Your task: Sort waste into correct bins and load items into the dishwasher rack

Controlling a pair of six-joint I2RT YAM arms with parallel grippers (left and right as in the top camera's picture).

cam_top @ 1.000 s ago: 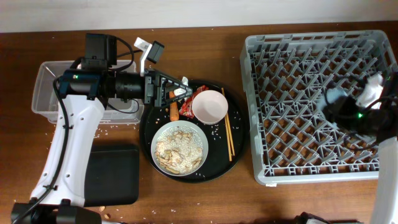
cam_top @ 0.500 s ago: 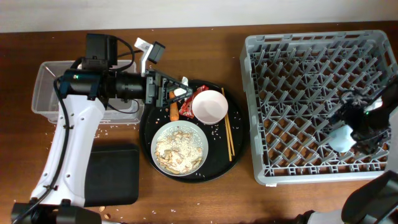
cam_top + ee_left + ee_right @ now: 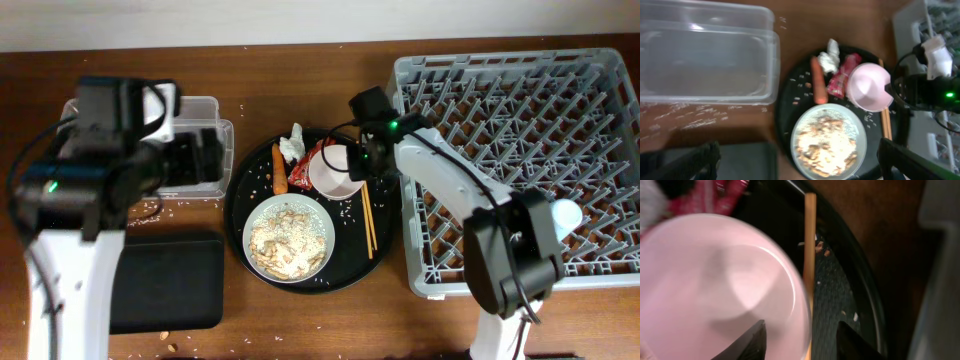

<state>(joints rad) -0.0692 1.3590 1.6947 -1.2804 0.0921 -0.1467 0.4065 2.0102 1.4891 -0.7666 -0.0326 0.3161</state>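
Note:
A small white bowl (image 3: 337,170) sits on the round black tray (image 3: 375,262), beside the chopsticks (image 3: 369,216). My right gripper (image 3: 358,166) is open, with its fingers either side of the bowl's right rim (image 3: 802,342); bowl (image 3: 715,290) and a chopstick (image 3: 810,240) fill that view. The tissue (image 3: 292,146), red wrapper (image 3: 318,158) and carrot (image 3: 279,169) lie on the tray's far side. The grey-white dish (image 3: 289,238) holds rice scraps. My left gripper (image 3: 212,160) is open and empty by the clear container (image 3: 205,108), high above the tray (image 3: 800,167). A light blue cup (image 3: 566,215) stands in the rack (image 3: 420,290).
The shallow black rectangular tray (image 3: 165,285) lies at the front left, under my left arm. Rice grains are scattered on the wooden table around the clear container (image 3: 705,60). The rack's left wall stands close to my right arm.
My left gripper drew back left from the tissue, which stays on the round tray. My right arm left the cup in the rack and swung left to the white bowl.

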